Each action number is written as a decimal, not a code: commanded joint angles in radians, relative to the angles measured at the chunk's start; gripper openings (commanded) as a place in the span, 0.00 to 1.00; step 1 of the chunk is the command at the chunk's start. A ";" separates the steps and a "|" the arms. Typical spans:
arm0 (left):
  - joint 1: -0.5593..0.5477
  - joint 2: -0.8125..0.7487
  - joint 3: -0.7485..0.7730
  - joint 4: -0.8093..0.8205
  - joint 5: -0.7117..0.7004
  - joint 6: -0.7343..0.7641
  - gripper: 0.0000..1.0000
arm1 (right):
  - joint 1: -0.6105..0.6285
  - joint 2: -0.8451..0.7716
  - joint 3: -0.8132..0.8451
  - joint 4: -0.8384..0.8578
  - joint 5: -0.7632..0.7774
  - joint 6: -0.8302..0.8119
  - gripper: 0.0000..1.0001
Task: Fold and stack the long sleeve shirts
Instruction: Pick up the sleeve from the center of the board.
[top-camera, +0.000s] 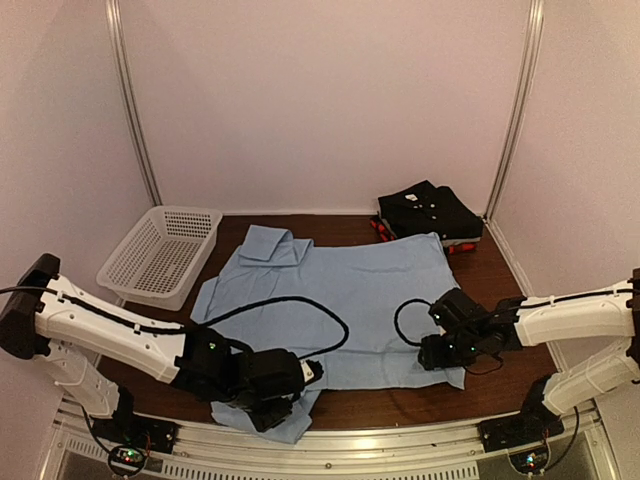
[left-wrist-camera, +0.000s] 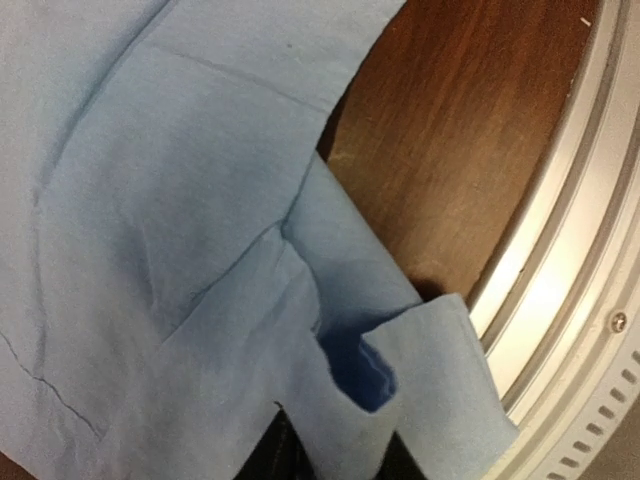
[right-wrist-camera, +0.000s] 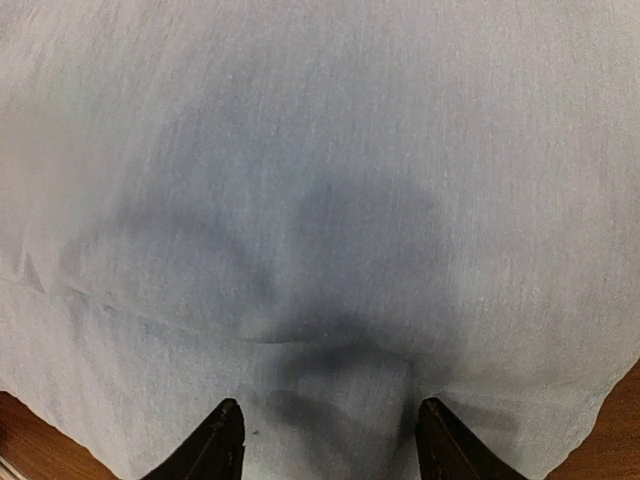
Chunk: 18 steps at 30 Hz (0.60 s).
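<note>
Across the middle of the brown desk (top-camera: 400, 405), a light blue shirt (top-camera: 350, 290) lies spread, collar at the far left, body running left to right. The left arm (top-camera: 120, 330) is at its near-left edge, the right arm (top-camera: 570, 315) at its near-right corner. Folded black shirts (top-camera: 430, 212) sit far right, a white basket (top-camera: 160, 255) far left.

At the left wrist, a raised fold drapes over the left fingers (left-wrist-camera: 288, 458) — whether they have clamped it cannot be told. The metal rail (left-wrist-camera: 560, 260) lies close on the right.

At the right wrist, the right fingers (right-wrist-camera: 225, 445) stand apart over flat cloth, gripping nothing. Any fold likely goes away from the rail, where there is room.
</note>
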 joint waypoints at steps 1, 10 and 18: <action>0.032 -0.023 0.053 -0.002 0.014 0.068 0.00 | 0.005 -0.042 0.000 -0.042 0.003 0.007 0.60; 0.274 -0.201 0.069 0.111 0.371 0.151 0.00 | 0.005 -0.051 0.021 -0.068 0.016 -0.004 0.60; 0.572 -0.177 0.011 0.272 0.772 0.122 0.00 | 0.110 -0.146 0.053 0.072 -0.065 -0.112 0.62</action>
